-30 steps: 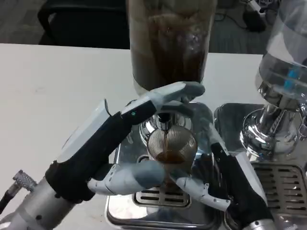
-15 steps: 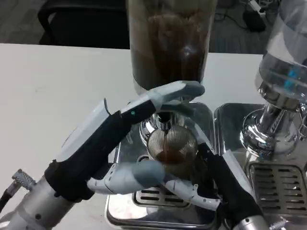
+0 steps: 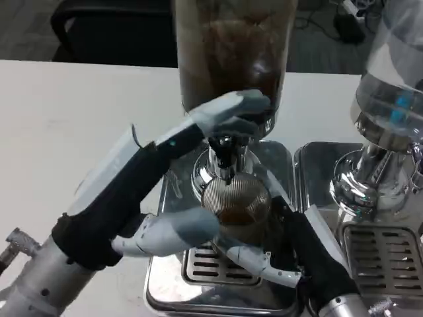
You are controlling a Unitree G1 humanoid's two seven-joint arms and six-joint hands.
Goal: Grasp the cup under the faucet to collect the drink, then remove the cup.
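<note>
A clear ribbed cup with brown drink in it sits under the faucet of a tall dispenser full of brown liquid. My right hand is open around the cup from the right, its fingers not yet gripping it. My left hand reaches in from the lower left. Its upper fingers lie on the tap handle above the faucet, and its thumb is spread below, left of the cup. I see no stream from the faucet.
The cup stands over a steel drip tray with a slotted grate. A second dispenser with clear liquid and its own tray stands close on the right. White table lies open to the left.
My left hand's upper fingers have risen with the tap handle, and the brown stream seen a second ago no longer shows. My right hand has closed in on the cup.
</note>
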